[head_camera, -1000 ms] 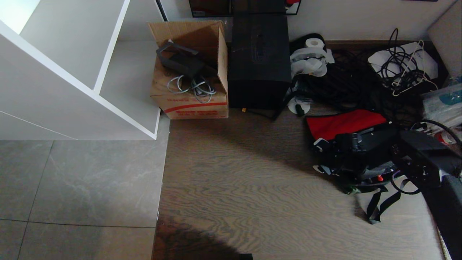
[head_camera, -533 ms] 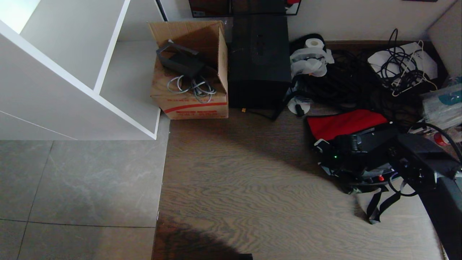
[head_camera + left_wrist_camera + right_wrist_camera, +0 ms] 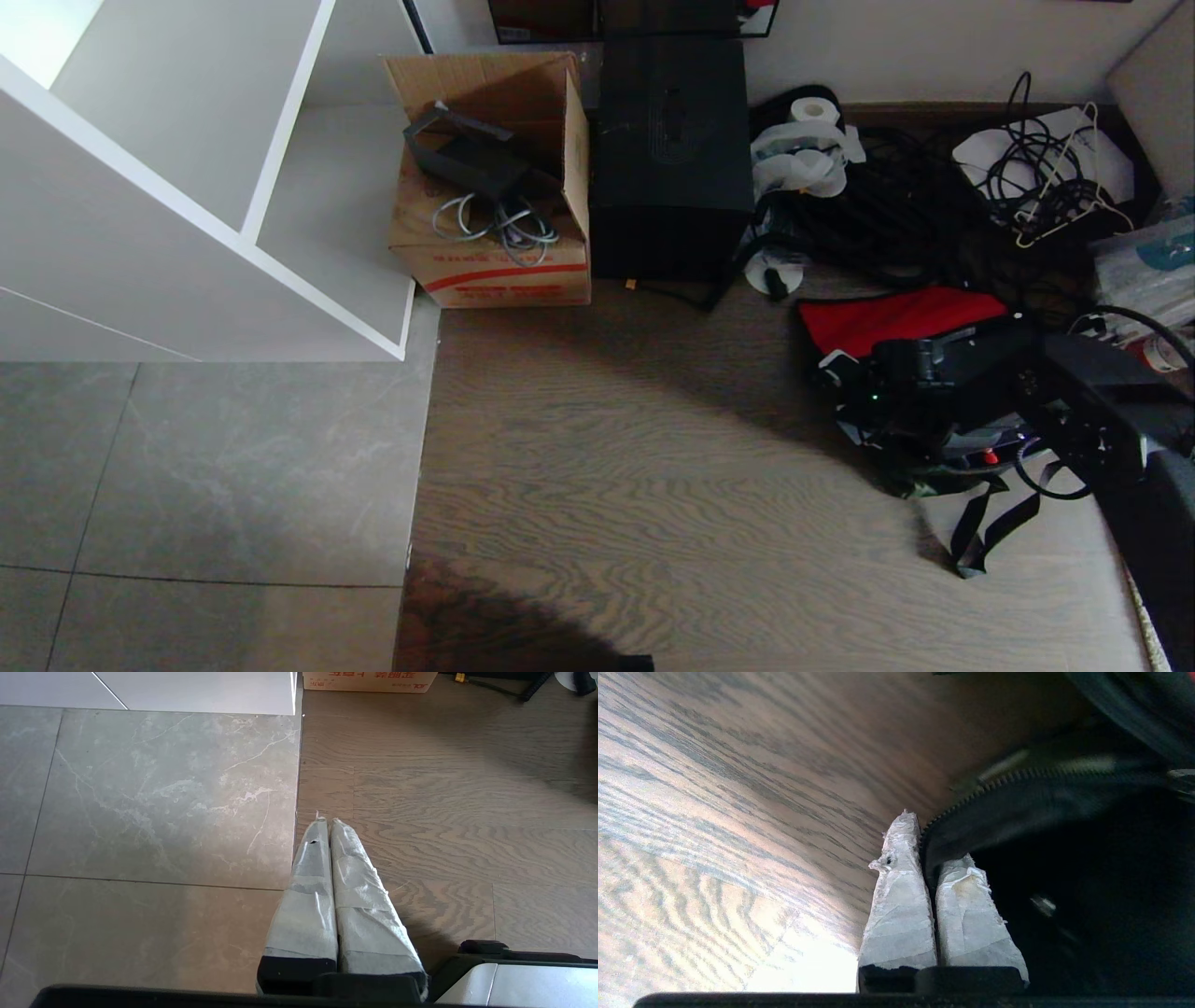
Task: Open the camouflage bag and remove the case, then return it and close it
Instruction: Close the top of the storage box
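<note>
So, head view first: camouflage bag (image 3: 920, 392) sitting on the wood floor at the right side, flap thrown back with red lining (image 3: 896, 317) showing on the far side, black strap (image 3: 990, 527) trailing toward the near edge. Right arm reaching in from the right edge with the right gripper (image 3: 864, 397) buried at the bag's left end, so hard to read the fingers from up here. Tiny red dot (image 3: 988, 457) on the near side, maybe the latch of the case, but too dark to say whether the case is really in there. Tall black box (image 3: 670, 159) and cardboard box (image 3: 490, 187) parked far off against the wall, well apart from the action. Left wrist view next: left gripper (image 3: 325, 823) hanging over the tile/wood seam with taped fingers (image 3: 306, 896) pressed together on nothing, nowhere near the bag. Right wrist view last: right gripper pinched tight on the bag's black zippered edge (image 3: 1017, 798), one finger outside toward the floor, the other inside the dark opening. Zipper line running away from the fingertips, off toward the far end of the bag, so probably a pull along or up off that edge next. Right arm clearly the closer one.
</note>
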### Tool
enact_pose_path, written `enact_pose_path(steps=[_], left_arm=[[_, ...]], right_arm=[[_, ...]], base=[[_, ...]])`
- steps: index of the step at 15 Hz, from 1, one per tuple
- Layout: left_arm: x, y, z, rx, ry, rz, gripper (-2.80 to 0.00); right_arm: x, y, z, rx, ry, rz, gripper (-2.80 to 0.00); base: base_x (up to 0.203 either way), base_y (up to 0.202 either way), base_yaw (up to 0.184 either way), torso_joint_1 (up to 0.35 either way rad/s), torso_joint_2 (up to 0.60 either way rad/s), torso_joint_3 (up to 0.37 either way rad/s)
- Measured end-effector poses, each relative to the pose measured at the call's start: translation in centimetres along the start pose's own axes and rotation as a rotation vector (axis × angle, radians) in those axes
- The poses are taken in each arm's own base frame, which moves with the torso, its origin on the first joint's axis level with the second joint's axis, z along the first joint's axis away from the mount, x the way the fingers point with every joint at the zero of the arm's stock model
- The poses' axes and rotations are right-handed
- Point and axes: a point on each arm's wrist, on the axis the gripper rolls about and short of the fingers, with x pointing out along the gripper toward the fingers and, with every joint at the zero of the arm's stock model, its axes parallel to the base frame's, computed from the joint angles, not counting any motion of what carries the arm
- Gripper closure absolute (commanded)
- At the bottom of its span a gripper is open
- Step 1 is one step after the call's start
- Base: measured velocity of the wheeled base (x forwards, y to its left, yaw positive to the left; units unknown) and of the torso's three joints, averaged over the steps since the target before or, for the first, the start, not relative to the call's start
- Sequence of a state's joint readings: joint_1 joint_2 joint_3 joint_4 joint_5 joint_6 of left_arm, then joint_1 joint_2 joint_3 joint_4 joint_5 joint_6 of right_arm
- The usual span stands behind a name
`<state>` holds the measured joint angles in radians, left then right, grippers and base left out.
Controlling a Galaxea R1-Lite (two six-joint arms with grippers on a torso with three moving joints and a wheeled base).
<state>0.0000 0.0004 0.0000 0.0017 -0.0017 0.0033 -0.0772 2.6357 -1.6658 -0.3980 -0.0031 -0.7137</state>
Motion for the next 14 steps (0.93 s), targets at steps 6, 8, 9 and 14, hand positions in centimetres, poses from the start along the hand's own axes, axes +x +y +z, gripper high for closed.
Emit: enact_pose_path(steps=[6,8,9,14], left_arm=[[0.0,0.0,0.0,0.000,0.001,0.000,0.00],[0.0,0.0,0.0,0.000,0.001,0.000,0.00],[0.0,0.0,0.0,0.000,0.001,0.000,0.00],[0.0,0.0,0.0,-0.001,0.000,0.000,0.00]], right_arm=[[-5.3,-2.9,3.4,0.002,-0.080,-0.045,0.00],[-6.4,-2.8,3.4,0.000,-0.076,-0.025,0.00],[-7.0,-3.1,3.7,0.001,-0.082,-0.030,0.00],[-9.5,-3.0,3.9,-0.007,-0.096,0.040,0.00]], base=[[0.000,0.000,0.000,0.000,0.00,0.000],[0.000,0.000,0.000,0.000,0.00,0.000],[0.000,0.000,0.000,0.000,0.00,0.000],[0.000,0.000,0.000,0.000,0.00,0.000]])
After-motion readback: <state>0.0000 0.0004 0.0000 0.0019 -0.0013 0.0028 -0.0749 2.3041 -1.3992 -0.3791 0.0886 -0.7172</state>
